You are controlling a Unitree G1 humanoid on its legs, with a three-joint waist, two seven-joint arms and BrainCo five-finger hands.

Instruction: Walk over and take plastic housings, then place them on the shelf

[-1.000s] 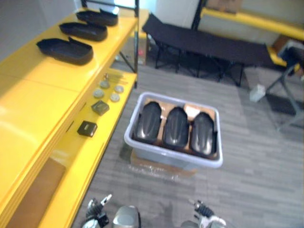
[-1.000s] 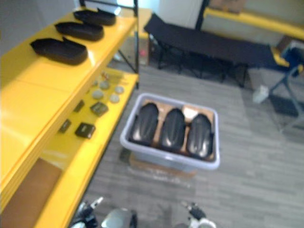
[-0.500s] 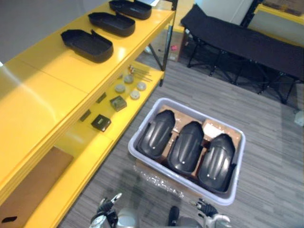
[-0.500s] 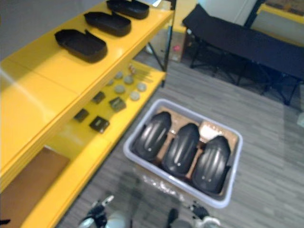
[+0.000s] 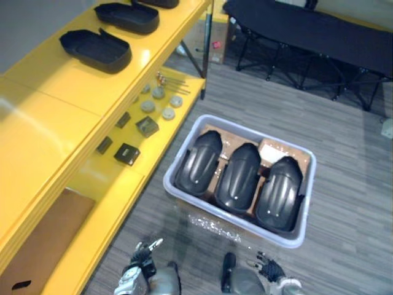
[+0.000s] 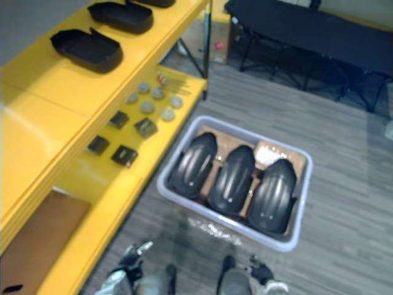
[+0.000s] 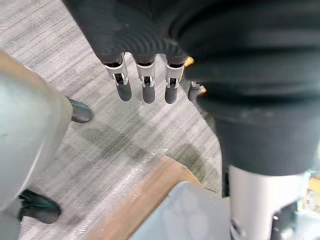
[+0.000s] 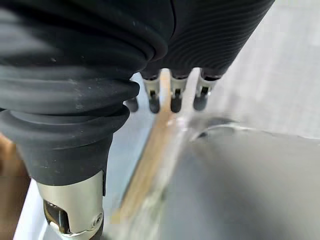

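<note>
Down on the grey floor (image 5: pixel 350 203) ahead of me sits a pale bin (image 5: pixel 236 221), and three black housings (image 5: pixel 238 178) lie in it side by side, domed backs up. Brown card (image 5: pixel 273 150) shows behind them inside the bin. I can't make out how the housings rest underneath.

Along my left runs the yellow shelf (image 5: pixel 55 110). Its top tier carries more housings, open side up: one near (image 5: pixel 95 49), one further along (image 5: pixel 127 16), and a third cut off by the picture's top edge. On the lower tier I see a few round discs (image 5: pixel 147 106), some small dark blocks (image 5: pixel 126 153) and a brown board (image 5: pixel 43 239); they are too small to say what they are. A black cot (image 5: pixel 307 31) stands beyond the bin, its far end cut off.

My left hand (image 5: pixel 142 261) and right hand (image 5: pixel 270 269) barely show at the bottom edge, apart from the bin. From the wrist cameras, the left fingers (image 7: pixel 145 92) hang straight and loose over the floor, grasping nothing, with a corner of the bin past them. The right fingers (image 8: pixel 175 102) are equally slack and empty; beyond them all is blurred, just a pale edge and a brown strip
</note>
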